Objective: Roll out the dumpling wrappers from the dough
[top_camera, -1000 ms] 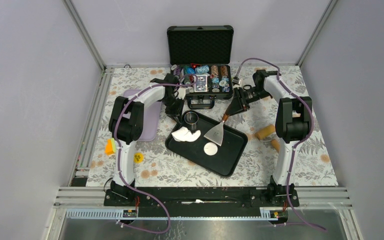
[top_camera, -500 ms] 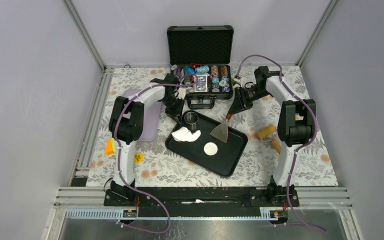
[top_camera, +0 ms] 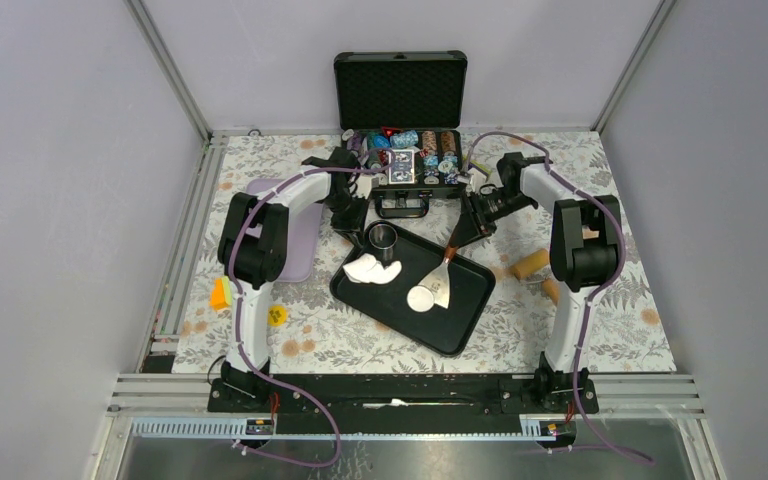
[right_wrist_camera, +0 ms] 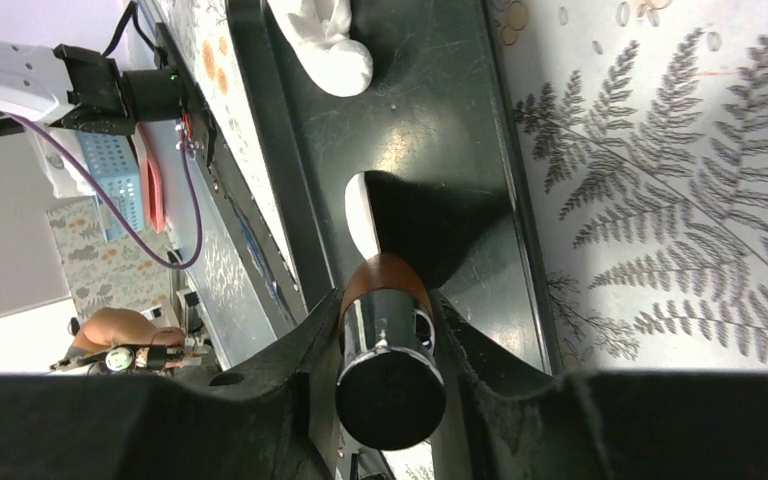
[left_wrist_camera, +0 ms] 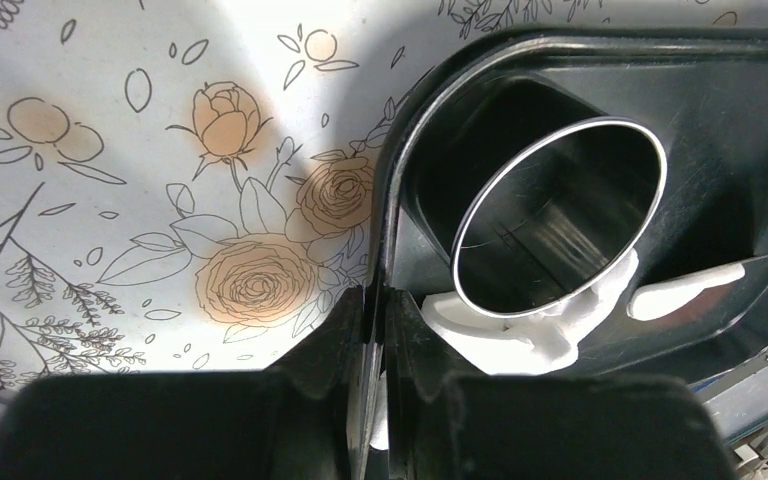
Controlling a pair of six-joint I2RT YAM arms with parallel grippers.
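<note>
A black tray (top_camera: 460, 310) holds the crumpled white dough (top_camera: 371, 268), a steel ring cutter (top_camera: 381, 237) and one round dumpling wrapper (top_camera: 419, 298). My left gripper (top_camera: 356, 221) is shut on the tray's far-left rim; the left wrist view shows the gripper (left_wrist_camera: 377, 296) pinching the rim (left_wrist_camera: 392, 190), with the cutter (left_wrist_camera: 558, 215) standing on the tray beside the dough (left_wrist_camera: 520, 335). My right gripper (top_camera: 466, 224) is shut on a spatula handle (right_wrist_camera: 385, 335). The spatula blade (top_camera: 441, 289) lies at the wrapper's right edge. In the right wrist view the blade (right_wrist_camera: 430, 225) hides most of the wrapper (right_wrist_camera: 357, 215).
An open black case of poker chips (top_camera: 401, 165) stands behind the tray. A wooden rolling pin (top_camera: 531, 264) lies right of the tray. A purple board (top_camera: 302, 240) lies at the left, with a small orange-yellow item (top_camera: 220, 293) near it.
My right gripper has swung the spatula blade down and toward the near side, from the tray's middle to the wrapper's edge. The left arm has not moved.
</note>
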